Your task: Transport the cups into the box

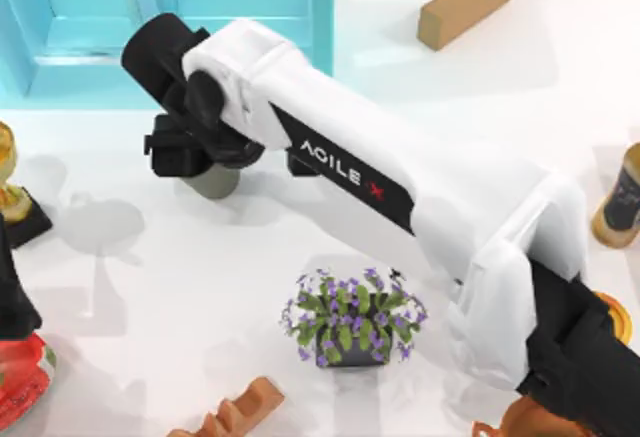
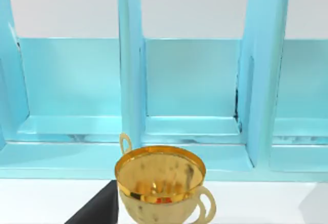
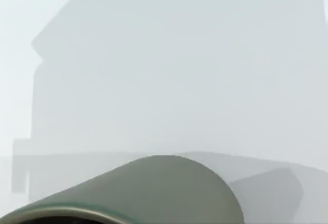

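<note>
Left arm: a dark piece of it sits at the table's left edge, parked; its gripper's jaw state cannot be told.
Gold trophy [image 1: 8,182]: far left edge of the table, on a black base; the left wrist view looks into its shiny gold bowl [image 2: 160,175] with looped handles, just in front of the box.
Red object [image 1: 20,382]: near left corner, partly cut off by the picture's edge.
Box [image 1: 60,52]: light cyan, at the far left of the table, with upright walls; the left wrist view shows its dividers [image 2: 130,65] splitting it into compartments.
Right gripper [image 1: 185,152]: black, over the left-centre of the table just near of the box's front wall, down around the olive-grey cup; whether its jaws are clamped or apart cannot be told.
Olive-grey cup [image 1: 215,182]: on the table under the right gripper, outside the box, just near of its front wall; the right wrist view shows its side and rim [image 3: 159,193] close up.
Orange ridged object [image 1: 235,412]: near edge, left of centre.
Potted plant [image 1: 352,319]: purple flowers, near-centre of the table.
Tan block [image 1: 465,2]: far side, right of centre, lying at an angle.
Right arm [image 1: 400,187]: white, reaching from the near right corner across to the left-centre.
Yellow-lidded can [image 1: 622,202]: right edge, upright.
</note>
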### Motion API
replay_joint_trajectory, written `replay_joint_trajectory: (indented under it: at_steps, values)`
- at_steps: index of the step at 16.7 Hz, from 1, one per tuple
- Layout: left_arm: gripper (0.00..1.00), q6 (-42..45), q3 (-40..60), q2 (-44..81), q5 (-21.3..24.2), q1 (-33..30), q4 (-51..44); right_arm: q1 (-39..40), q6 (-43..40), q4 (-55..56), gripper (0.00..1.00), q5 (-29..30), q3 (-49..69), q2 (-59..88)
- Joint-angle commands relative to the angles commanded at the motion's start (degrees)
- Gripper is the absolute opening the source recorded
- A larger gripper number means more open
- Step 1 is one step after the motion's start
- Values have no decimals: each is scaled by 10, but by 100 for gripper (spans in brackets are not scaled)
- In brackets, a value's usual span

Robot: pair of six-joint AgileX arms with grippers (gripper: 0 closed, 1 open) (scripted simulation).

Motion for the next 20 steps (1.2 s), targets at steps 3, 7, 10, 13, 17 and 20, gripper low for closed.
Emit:
replay_joint_trajectory:
  at_steps: [3,7,10,13,17,20]
  values:
    - [100,0,0,0,0,0,0,0,0,0,62,0,0,0]
    - [100,0,0,0,0,0,0,0,0,0,32,0,0,0]
    - [100,0,0,0,0,0,0,0,0,0,10,0,0,0]
    - [100,0,0,0,0,0,0,0,0,0,0,0,0,0]
    - [100,0,0,0,0,0,0,0,0,0,0,0,0,0]
    - [100,0,0,0,0,0,0,2,0,0,0,0,-2,-3]
